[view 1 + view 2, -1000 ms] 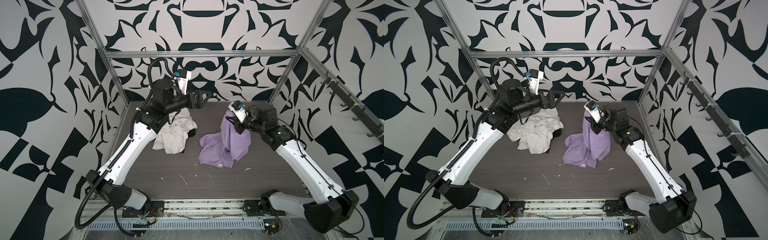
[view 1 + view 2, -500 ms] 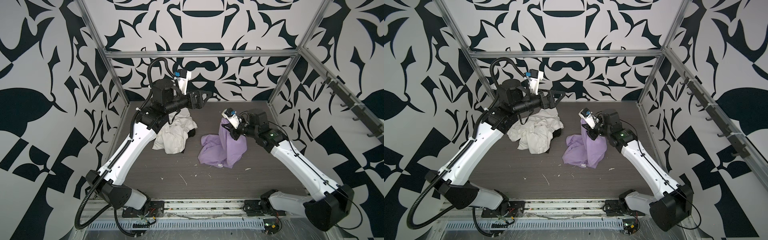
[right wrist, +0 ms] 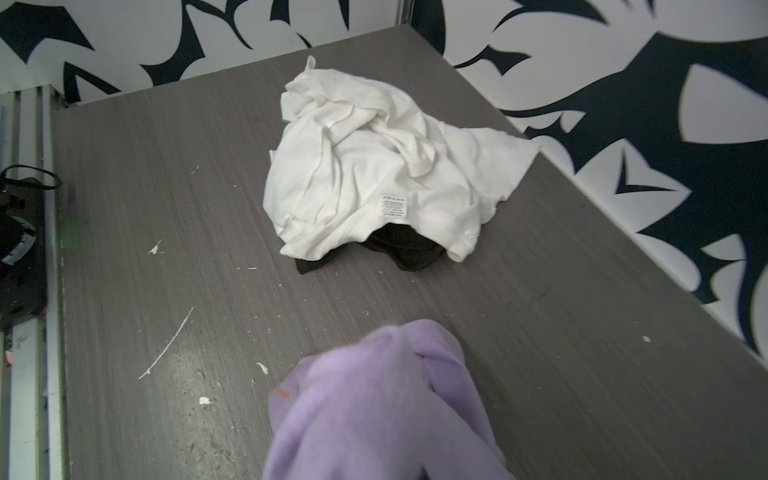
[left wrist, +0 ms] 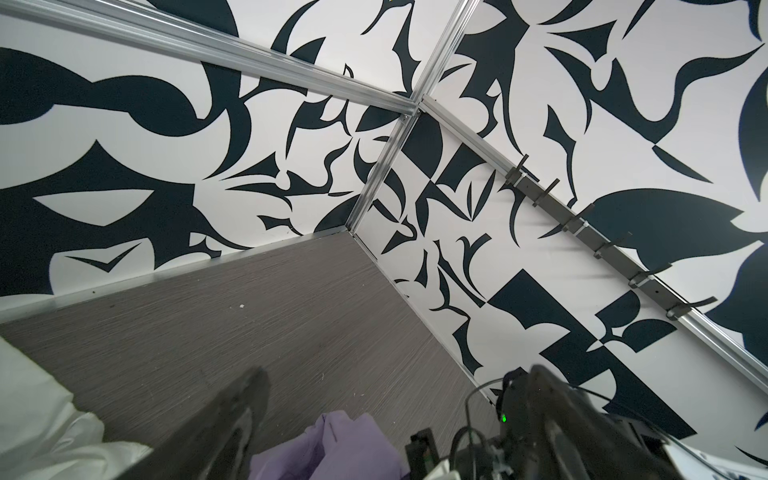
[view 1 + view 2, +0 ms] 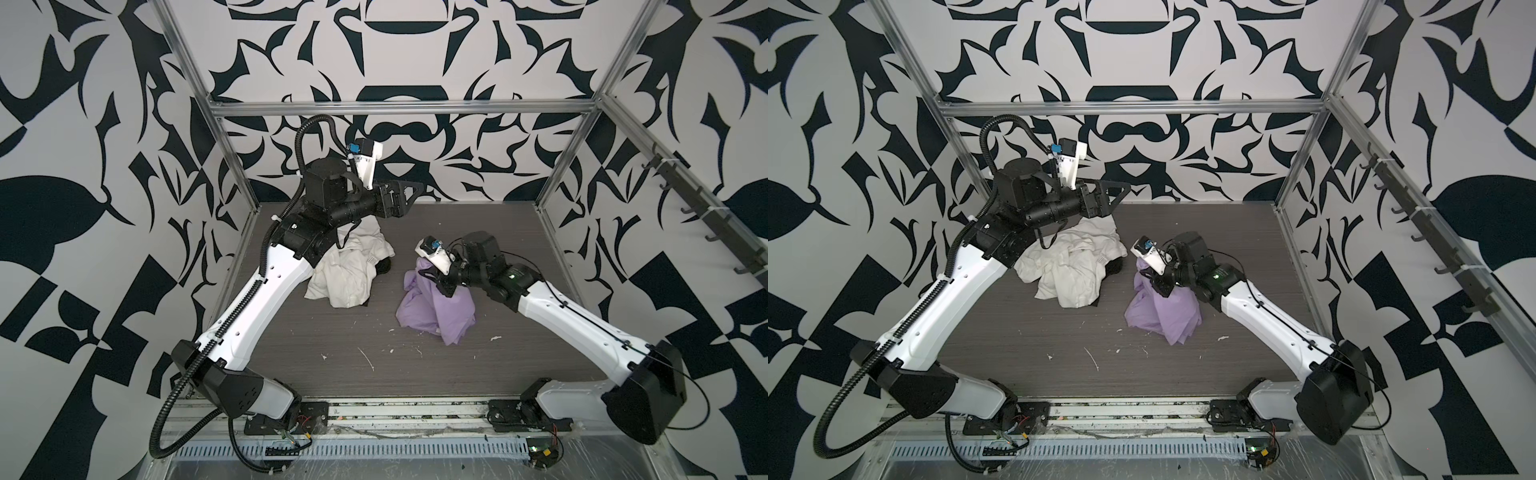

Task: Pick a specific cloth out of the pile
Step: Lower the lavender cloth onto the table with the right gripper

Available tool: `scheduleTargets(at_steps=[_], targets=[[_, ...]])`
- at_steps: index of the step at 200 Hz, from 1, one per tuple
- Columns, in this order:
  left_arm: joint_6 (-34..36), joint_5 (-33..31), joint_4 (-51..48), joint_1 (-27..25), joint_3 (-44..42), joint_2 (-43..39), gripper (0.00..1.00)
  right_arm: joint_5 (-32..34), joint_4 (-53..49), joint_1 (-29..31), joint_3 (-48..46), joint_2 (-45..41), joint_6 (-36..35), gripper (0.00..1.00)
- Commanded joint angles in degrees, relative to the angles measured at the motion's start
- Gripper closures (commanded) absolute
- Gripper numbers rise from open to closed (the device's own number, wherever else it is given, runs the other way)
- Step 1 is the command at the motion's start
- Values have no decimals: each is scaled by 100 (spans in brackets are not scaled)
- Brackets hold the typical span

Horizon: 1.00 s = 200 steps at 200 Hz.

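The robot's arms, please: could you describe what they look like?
Both arms have white link shells with black joints and bases. The left arm carries a ribbed black cable hose; the right arm shows a green light. Their fingers are black.

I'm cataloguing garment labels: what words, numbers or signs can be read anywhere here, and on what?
No text here is legible.
Sewn-in tag on the white garment: several printed rows, too small to read.
Lilac cloth: only a small orange mark, no letters visible.
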Motion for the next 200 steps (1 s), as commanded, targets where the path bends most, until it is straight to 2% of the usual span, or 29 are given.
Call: scheduleTargets(at_steps=[1, 35, 68, 97, 147, 200], targets=[[49, 2, 83, 30, -40, -143, 1, -36, 550, 169, 29, 116, 265, 100], [74, -48, 96, 36, -119, -215, 1, -260, 877, 392, 38, 454, 564, 100], [90, -72, 109, 48, -219, -282, 1, -738, 1588, 425, -139, 672, 1162, 100], [108, -97, 109, 60, -281, -334, 1, -895, 1948, 425, -238, 872, 1513, 100], [139, -100, 127, 94, -364, -394, 0, -801, 2111, 369, -257, 1227, 1910, 100], [165, -98, 136, 131, -451, -473, 0, -538, 2065, 151, -362, 1417, 1968, 100]])
